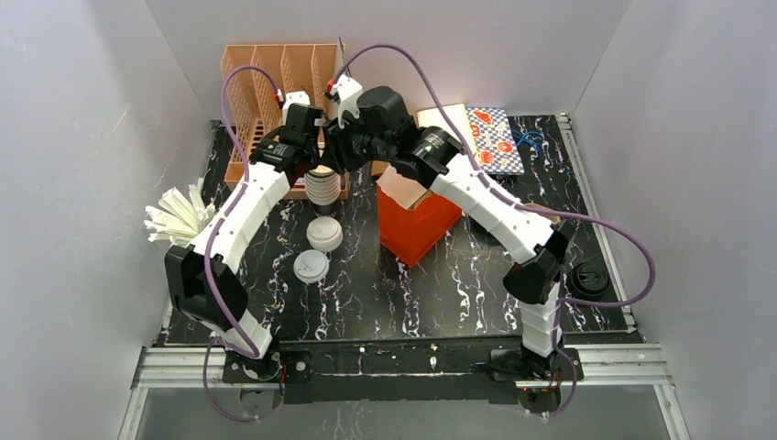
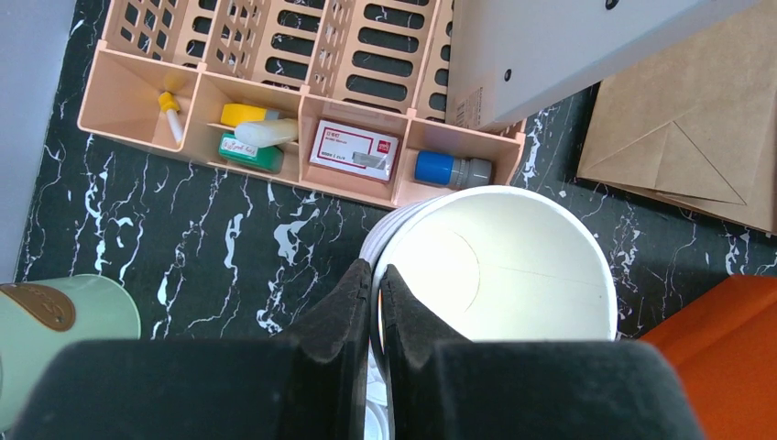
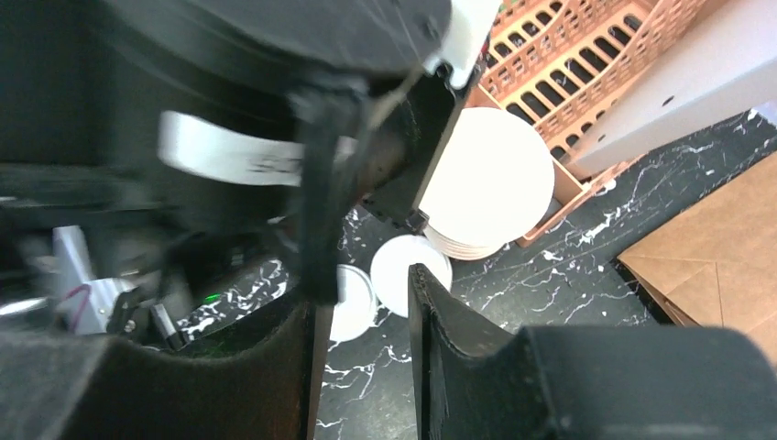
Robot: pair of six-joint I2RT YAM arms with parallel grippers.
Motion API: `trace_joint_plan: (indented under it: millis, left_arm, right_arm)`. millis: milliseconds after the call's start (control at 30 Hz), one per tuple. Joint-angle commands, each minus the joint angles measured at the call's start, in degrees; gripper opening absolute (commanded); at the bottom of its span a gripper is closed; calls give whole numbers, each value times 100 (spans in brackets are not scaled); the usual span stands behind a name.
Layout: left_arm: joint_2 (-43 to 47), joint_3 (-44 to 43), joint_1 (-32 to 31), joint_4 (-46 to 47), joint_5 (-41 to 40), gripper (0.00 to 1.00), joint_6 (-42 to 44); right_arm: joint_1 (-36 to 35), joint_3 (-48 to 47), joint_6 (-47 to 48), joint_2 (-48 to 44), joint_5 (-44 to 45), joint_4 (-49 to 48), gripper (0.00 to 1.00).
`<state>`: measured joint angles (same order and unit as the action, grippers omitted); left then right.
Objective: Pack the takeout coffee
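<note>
Early: left gripper (image 2: 374, 275) jaws pinch rim of white cup stack (image 1: 322, 190), eleven o'clock; right gripper (image 3: 366, 293) jaws apart, empty (nothing visibly packed).

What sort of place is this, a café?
Probably a robotics test booth, not a café: plain grey walls box in a marbled table, two robot arms are bolted at its near edge, and a stack of white paper cups sits on it.

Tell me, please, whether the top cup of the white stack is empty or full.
Empty: the left wrist view looks into the top cup, showing only its bare white bottom.
</note>
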<state>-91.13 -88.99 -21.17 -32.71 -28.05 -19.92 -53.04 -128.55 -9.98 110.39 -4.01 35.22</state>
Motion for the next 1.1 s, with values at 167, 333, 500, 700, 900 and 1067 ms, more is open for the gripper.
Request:
trace_joint_plan:
  millis: [167,333,500,700,900,1067]
  left_arm:
    - [254,-319,192,-265,140,7,41]
    - [286,-342,315,-270,304,7,26]
    - [320,-651,367,-304,434,8,-7]
    - [278,-1037,371,-495,555,8,-35]
    - [667,-1260,373,-601,713,8,-68]
    - [1186,-1456,369,-801,934,7,-44]
  right_arm:
    - [-84,1146,427,-83,244,-1435,47]
    - [-118,1635,1124,-150,-272,-1892,48]
    - [-162,2340,1410,-602,-208,-2642,49]
    - [-155,2530,1480,-831,-77,-2774,49]
    - [-155,2785,1493,-1226,2,-2898,50]
    - [-162,2750,1377,-1616,-44,-2653,52]
